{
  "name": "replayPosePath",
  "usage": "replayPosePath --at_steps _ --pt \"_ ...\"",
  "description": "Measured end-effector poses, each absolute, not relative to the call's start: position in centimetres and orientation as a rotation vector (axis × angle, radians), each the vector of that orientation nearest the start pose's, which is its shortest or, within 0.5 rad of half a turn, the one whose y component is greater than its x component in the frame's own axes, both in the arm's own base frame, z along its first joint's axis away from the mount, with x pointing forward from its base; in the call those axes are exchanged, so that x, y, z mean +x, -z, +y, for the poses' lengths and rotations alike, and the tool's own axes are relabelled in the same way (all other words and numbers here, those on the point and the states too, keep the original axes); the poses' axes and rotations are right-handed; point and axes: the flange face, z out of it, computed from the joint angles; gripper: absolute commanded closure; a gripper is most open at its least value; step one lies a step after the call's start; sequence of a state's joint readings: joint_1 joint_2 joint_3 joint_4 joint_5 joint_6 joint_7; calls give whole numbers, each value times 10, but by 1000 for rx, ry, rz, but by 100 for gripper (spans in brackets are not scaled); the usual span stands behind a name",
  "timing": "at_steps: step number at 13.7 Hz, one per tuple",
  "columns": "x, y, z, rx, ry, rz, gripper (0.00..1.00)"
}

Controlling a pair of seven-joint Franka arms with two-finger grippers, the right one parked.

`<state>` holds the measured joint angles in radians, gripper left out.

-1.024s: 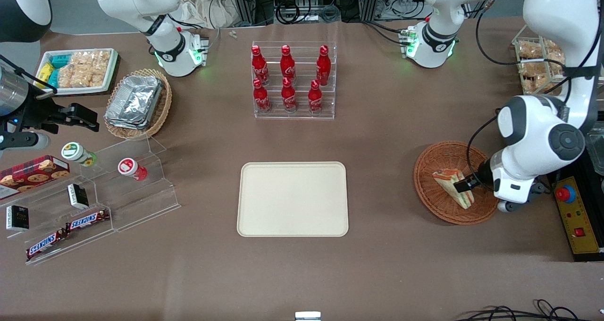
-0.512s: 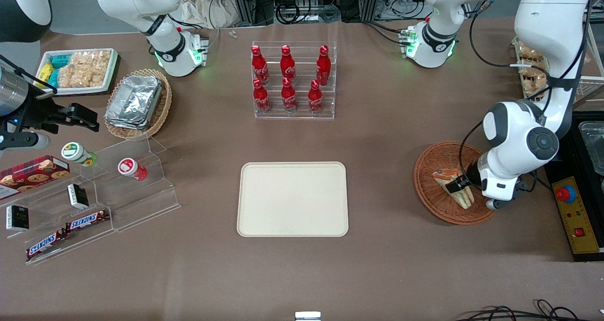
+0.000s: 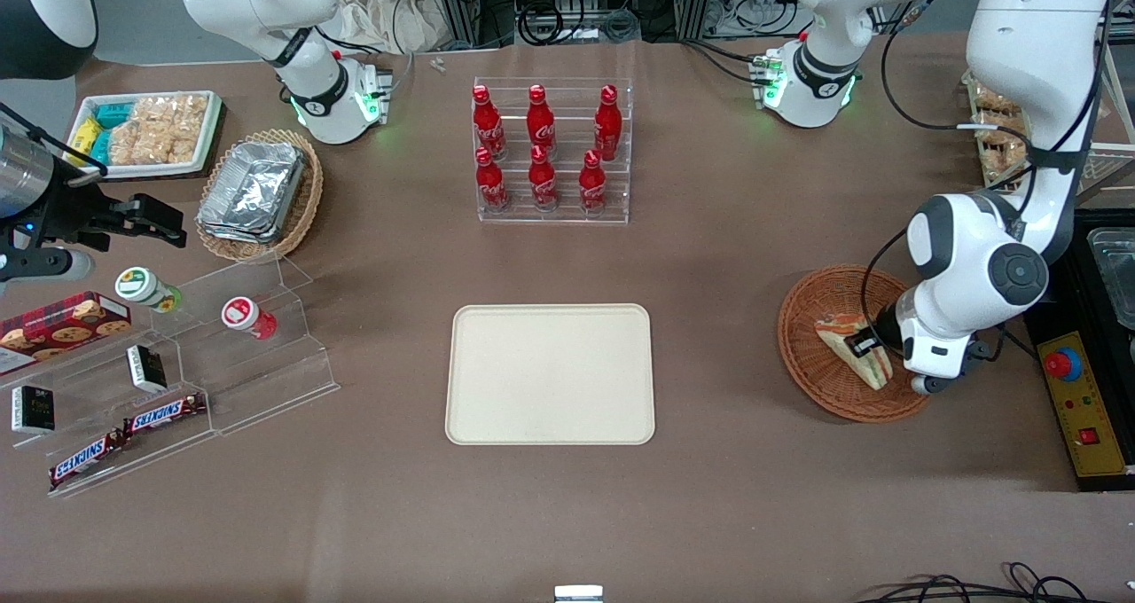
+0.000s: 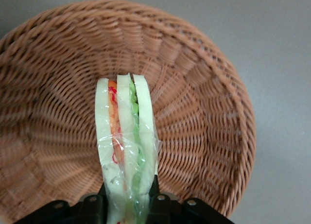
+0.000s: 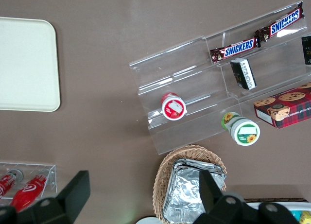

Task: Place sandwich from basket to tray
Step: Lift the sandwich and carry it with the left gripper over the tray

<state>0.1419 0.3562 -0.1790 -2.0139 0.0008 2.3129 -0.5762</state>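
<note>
Robot lab; cabled arm bases

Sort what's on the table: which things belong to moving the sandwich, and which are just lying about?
In the job: sandwich, basket, tray, gripper closed on the sandwich in the basket.
Lying about: cola bottles, foil containers, Snickers bars, cookie box.

Even overhead light, soft shadows; front view sharp; glare on sandwich wrap; wrist-view edges slightly soft.

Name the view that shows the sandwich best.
The left wrist view: the sandwich is in its lower middle, layers visible, the gripper shut on it over the basket. The front view shows it small; the right wrist view misses it.
</note>
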Motion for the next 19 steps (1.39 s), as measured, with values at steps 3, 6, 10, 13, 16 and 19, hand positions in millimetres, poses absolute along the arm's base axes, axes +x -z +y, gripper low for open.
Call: replayPosePath --at_steps 3,6,10,13,16,19 --pt "603 -352 -23 -3028 -234 -827 100" --pt "608 -472 -38 -3024 -267 -779 100" --pt "607 -522 -92 -3100 -242 -684 100" --pt "606 -502 -170 -3214 -248 -407 100" --pt "595 -463 -268 -3261 -216 -98 100" --pt "579 -393 -356 -3242 -181 150 100"
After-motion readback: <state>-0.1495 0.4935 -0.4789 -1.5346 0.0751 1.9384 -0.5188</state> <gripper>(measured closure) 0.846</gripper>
